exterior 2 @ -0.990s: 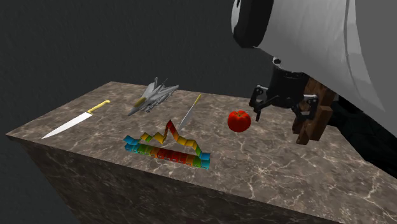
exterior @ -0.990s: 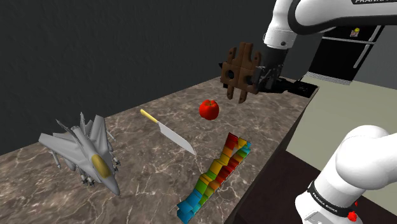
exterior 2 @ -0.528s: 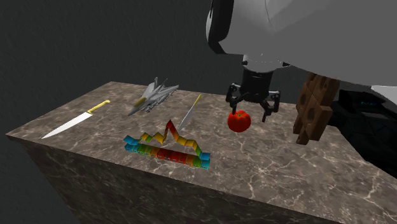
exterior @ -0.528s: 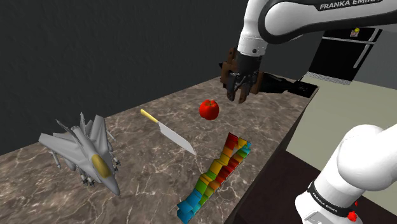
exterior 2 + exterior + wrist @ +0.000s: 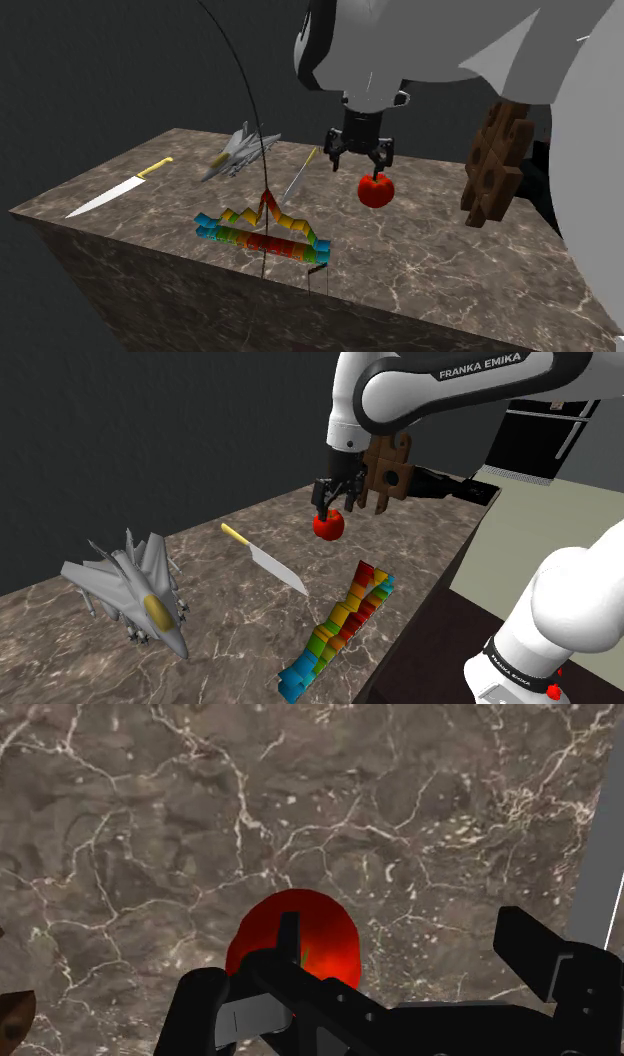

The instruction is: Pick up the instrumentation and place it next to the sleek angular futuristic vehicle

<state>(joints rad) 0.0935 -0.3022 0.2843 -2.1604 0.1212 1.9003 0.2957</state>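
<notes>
The instrument is a rainbow-coloured stepped bar piece [image 5: 340,627] [image 5: 265,235] lying near the counter's edge, at the shoulder view's lower middle. The grey jet-like vehicle [image 5: 135,592] [image 5: 240,152] rests at the shoulder view's left. My black gripper [image 5: 335,500] [image 5: 358,155] [image 5: 390,974] hangs open just above a red round fruit [image 5: 328,525] [image 5: 376,189] [image 5: 300,939], well away from the instrument. Nothing is between the fingers. In the wrist view the fruit lies below the gripper, nearer one finger.
A brown wooden block [image 5: 390,472] [image 5: 495,170] stands upright behind the gripper. A yellow-handled knife [image 5: 268,562] [image 5: 298,178] lies between jet and fruit; a second knife [image 5: 115,190] lies farther off. The marble counter [image 5: 420,542] ends at the shoulder view's right.
The arm has swung towards the shoulder view's left, from beside the wooden block to over the red fruit. The fingers have stayed open.
</notes>
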